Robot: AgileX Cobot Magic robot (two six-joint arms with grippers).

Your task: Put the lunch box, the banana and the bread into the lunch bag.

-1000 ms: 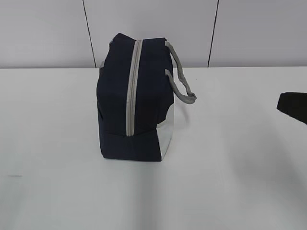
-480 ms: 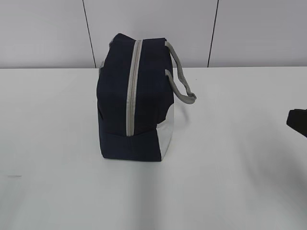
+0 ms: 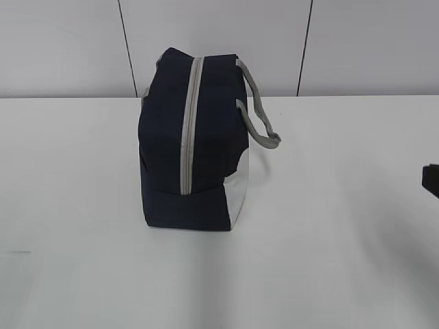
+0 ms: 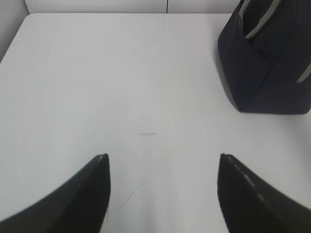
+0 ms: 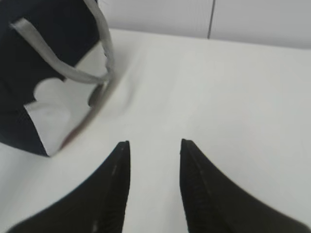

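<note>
The navy lunch bag stands on the white table, its grey zipper running shut over the top and down the near side. Its grey strap handle hangs to the right. The lunch box, the banana and the bread are out of view. My left gripper hovers open over bare table, with the lunch bag ahead to its right. My right gripper is open and empty, with the lunch bag and its white end panel ahead to its left. Only a dark sliver of the right gripper shows in the exterior view.
A pale panelled wall rises behind the table's far edge. The table's far-left corner shows in the left wrist view.
The dark right gripper has drawn back to the right, nearly out of the exterior view. The bag has not moved.
</note>
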